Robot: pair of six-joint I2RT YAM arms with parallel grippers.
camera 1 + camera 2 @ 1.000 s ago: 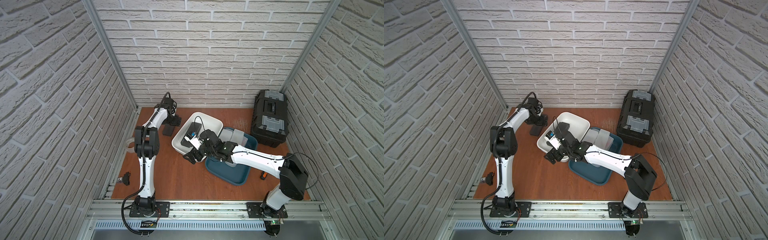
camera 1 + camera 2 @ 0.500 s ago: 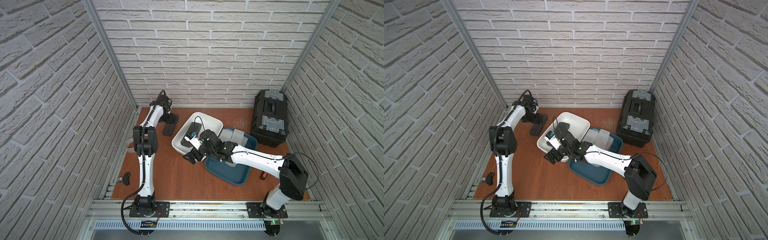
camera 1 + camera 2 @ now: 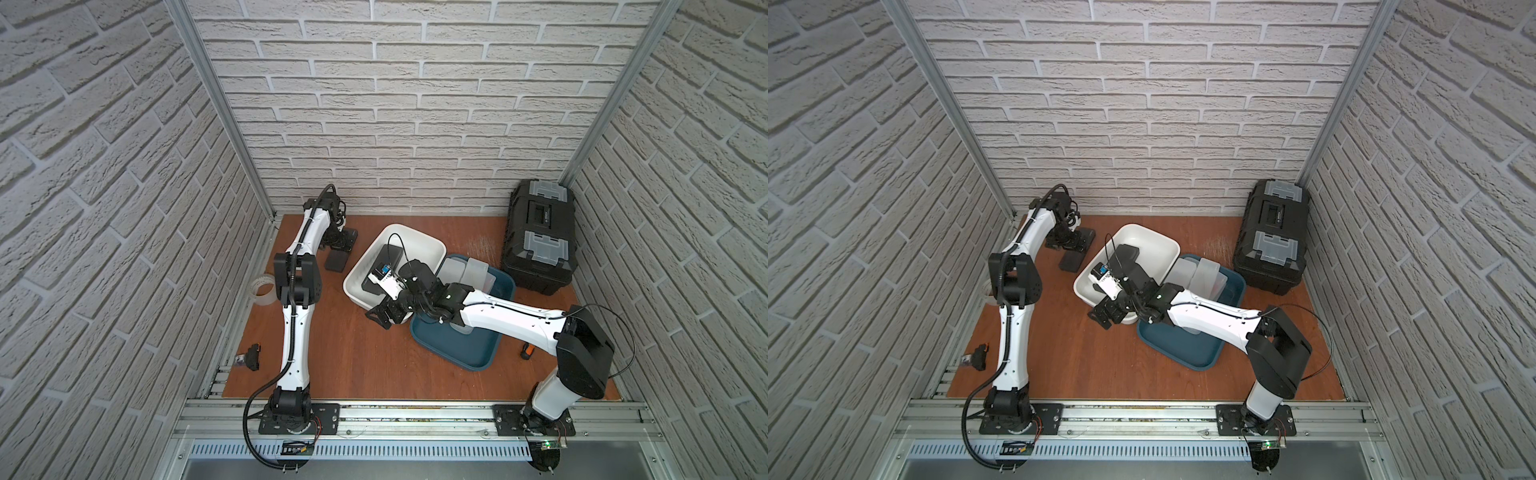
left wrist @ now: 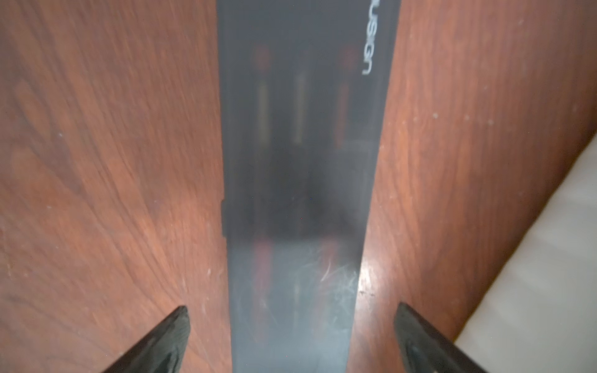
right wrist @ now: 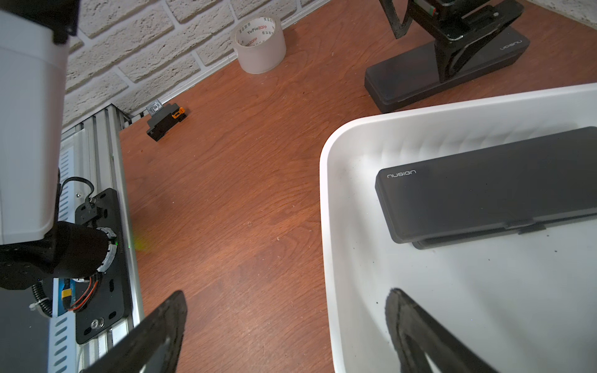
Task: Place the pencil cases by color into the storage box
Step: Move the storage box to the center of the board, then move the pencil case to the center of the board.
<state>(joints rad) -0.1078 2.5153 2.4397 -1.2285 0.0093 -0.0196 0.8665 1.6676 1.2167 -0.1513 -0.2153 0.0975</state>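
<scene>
Under wide-open left end effector (image 4: 291, 306): matte black rectangular plastic pencil case (image 4: 300, 161), flat on bench (image 4: 113, 161). Right end effector (image 5: 287, 292) wide, astride white plastic tub (image 5: 326, 226) rim; second black case (image 5: 484, 187) inside.

The left arm (image 3: 296, 345) and right arm (image 3: 511, 320) share glossy white link shells and black joint housings. Each stands on a black, screwed base plate (image 3: 328, 415) on the aluminium rail (image 3: 415, 415). A black cable (image 3: 247, 409) loops beside the rail, and red wires (image 5: 85, 292) show near it. The matte black fingers (image 4: 161, 342) taper.
</scene>
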